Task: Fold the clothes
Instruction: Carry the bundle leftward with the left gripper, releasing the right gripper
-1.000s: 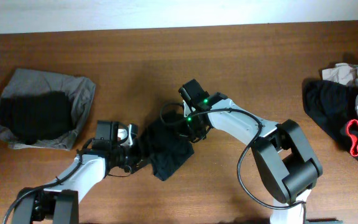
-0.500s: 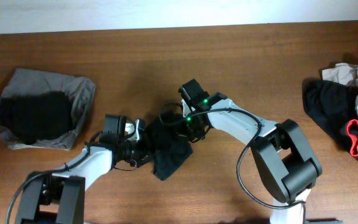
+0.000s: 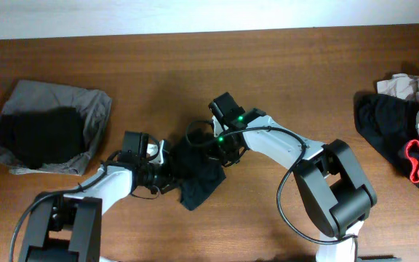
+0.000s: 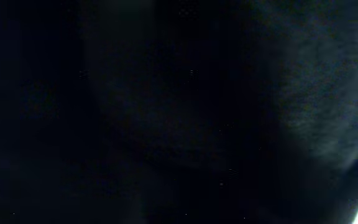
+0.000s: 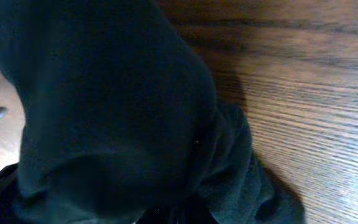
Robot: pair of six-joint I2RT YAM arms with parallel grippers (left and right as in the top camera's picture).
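The black shirt (image 3: 196,180) lay bunched on the table (image 3: 304,87). The left gripper (image 3: 167,173) was buried in the shirt's left edge and the right gripper (image 3: 219,151) in its upper right. Cloth hid both sets of jaws, so their grip could not be told. A stack (image 3: 49,135) lay far left of the shirt and a pile (image 3: 402,135) far right.

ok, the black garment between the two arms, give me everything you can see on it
The black garment is soft, matte cloth, bunched in a crumpled heap, not flat or folded, on the wooden table at centre. The left end effector meets its left edge, the right end effector its top. Cloth hides the fingers in both wrist views. No logo shows.
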